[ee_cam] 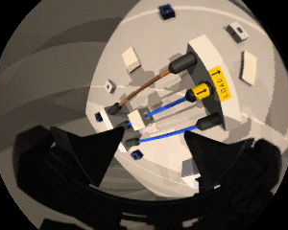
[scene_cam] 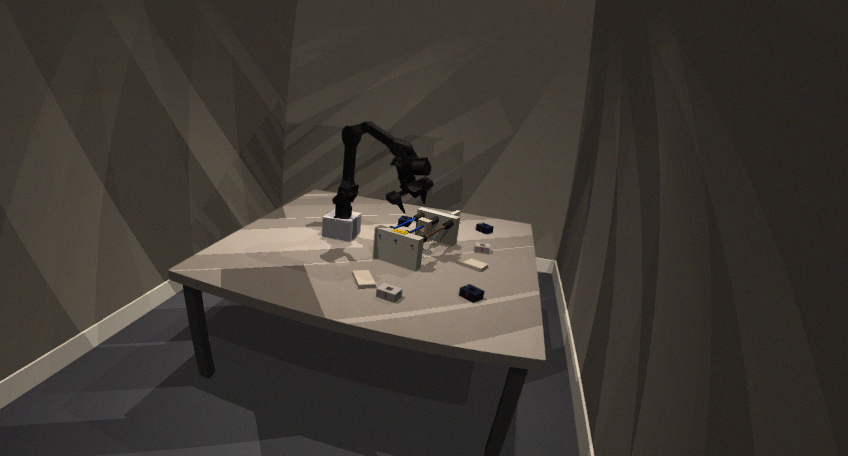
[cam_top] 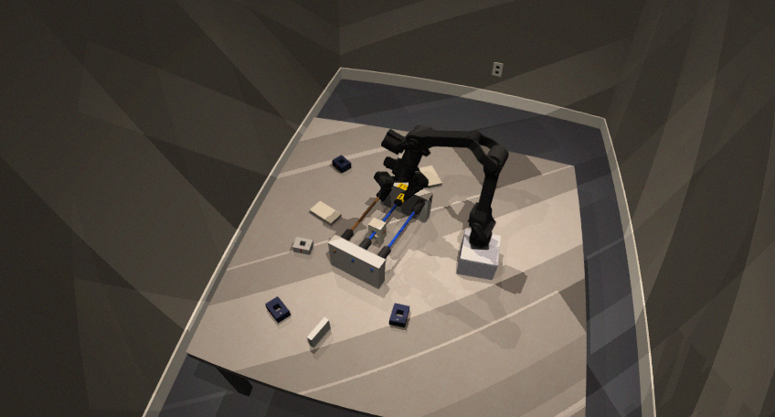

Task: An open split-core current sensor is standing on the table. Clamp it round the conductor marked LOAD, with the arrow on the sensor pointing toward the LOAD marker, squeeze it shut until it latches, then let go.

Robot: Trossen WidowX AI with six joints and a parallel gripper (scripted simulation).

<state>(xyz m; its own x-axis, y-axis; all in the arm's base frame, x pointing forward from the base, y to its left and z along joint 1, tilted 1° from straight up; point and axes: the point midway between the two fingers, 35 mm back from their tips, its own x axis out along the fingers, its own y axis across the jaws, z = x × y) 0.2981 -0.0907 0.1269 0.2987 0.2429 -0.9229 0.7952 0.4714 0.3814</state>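
gripper spread wide above the far end of the conductor fixture

the gripper hangs with its fingers spread wide and nothing between them, tips pointing down. directly below it sits the far end block of the fixture, carrying a yellow marker; its lettering reads LOAD. three conductors run away from under the gripper toward the near end block: an orange conductor on one side, a middle blue conductor with a yellow collar at the marker end, and an outer blue conductor. partway along the middle blue conductor, beyond the fingertips, sits the pale sensor; it seems to sit round that conductor, though the view is too coarse to be sure, and its arrow cannot be made out. farther out on the table lie scattered pieces: a beige slab, a grey block, three dark blue blocks and a pale bar. off to the side, the arm's white pedestal stands well apart from the fixture.
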